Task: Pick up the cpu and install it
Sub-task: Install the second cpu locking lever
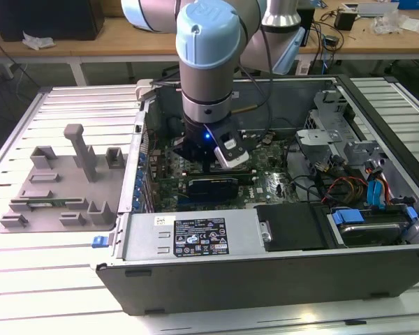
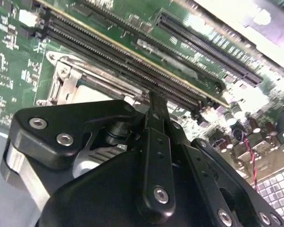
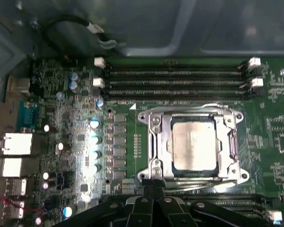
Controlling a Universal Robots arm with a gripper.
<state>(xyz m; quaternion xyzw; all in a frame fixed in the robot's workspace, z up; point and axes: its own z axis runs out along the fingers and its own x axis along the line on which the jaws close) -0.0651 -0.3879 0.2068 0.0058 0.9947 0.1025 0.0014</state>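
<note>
The cpu sits in its socket frame inside the computer case.

Going left to right from the socket frame (image 3: 191, 144): a grey holder tray (image 1: 59, 185) lies on the bench (image 1: 49, 279), well to the exterior view's left of it. The open computer case (image 1: 265, 265) holds the green board (image 3: 75, 132). The cpu (image 3: 194, 144) lies flat in the frame, shiny side up. The gripper (image 3: 154, 191) hangs just beside the frame, jaws pressed together and holding nothing.
</note>
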